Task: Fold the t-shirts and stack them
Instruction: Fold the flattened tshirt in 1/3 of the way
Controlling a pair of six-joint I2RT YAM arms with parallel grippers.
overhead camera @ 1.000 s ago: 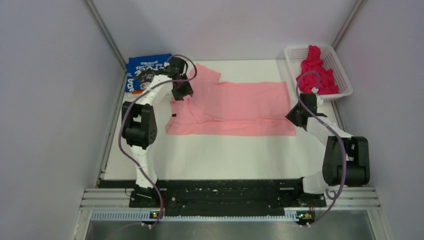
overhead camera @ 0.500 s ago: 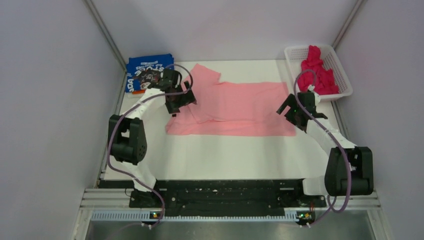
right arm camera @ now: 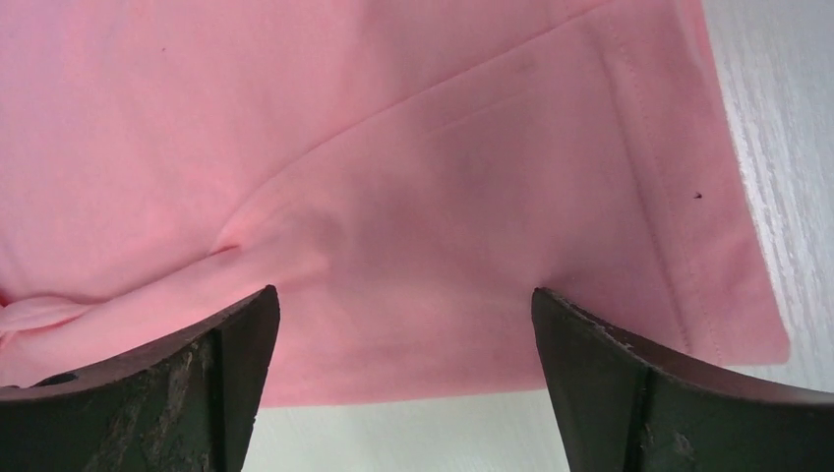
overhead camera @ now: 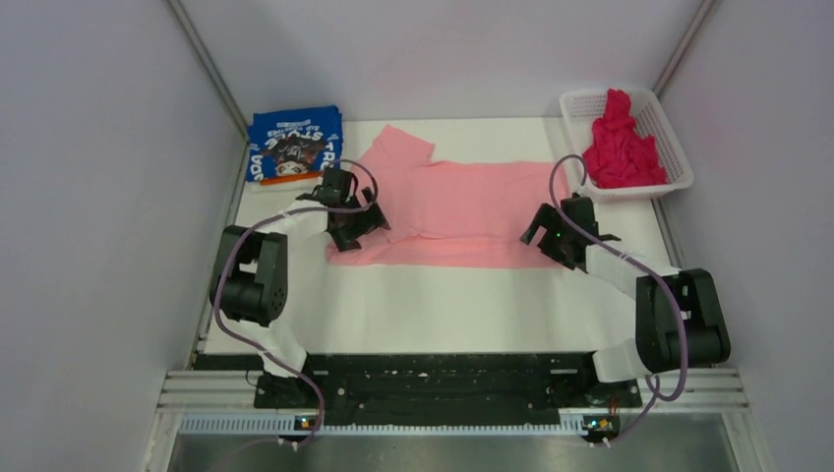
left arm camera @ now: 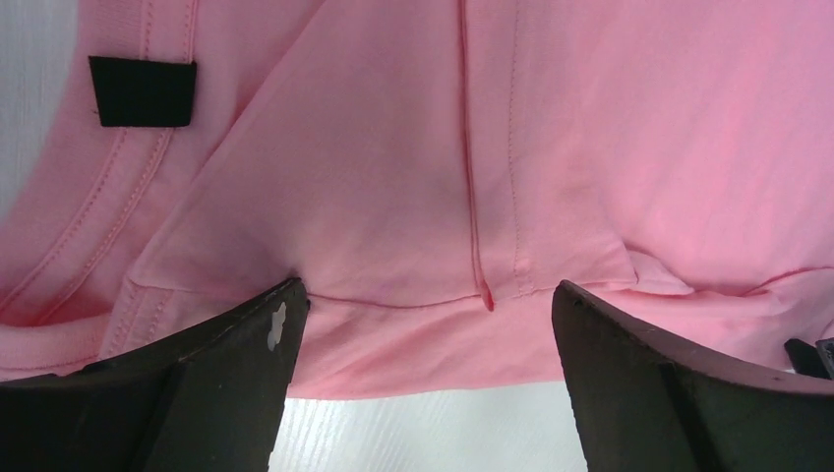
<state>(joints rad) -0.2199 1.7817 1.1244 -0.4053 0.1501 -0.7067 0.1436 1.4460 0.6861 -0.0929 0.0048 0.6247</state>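
The light pink t-shirt (overhead camera: 462, 202) lies spread sideways across the table, partly folded over itself, one sleeve pointing to the back left. My left gripper (overhead camera: 356, 224) stands open over its near left corner. In the left wrist view the left gripper (left arm camera: 428, 290) straddles a sleeve seam of the pink cloth (left arm camera: 393, 147), with nothing pinched. My right gripper (overhead camera: 547, 236) is open over the near right hem. Its wrist view shows the right gripper (right arm camera: 403, 292) wide apart above the pink hem (right arm camera: 443, 197). The blue t-shirt (overhead camera: 295, 146) lies folded at the back left. The magenta t-shirt (overhead camera: 620, 149) is bunched in the basket.
A white mesh basket (overhead camera: 679, 162) stands at the back right corner. A black tag (left arm camera: 143, 90) sits at the pink shirt's collar. Bare white table (overhead camera: 443, 305) runs between the shirt and the arm bases. Grey walls close in both sides.
The left gripper went from about half open to wide open, the right one from nearly shut to wide open. Both arms moved from the shirt's ends toward its near edge, the right one also leftward.
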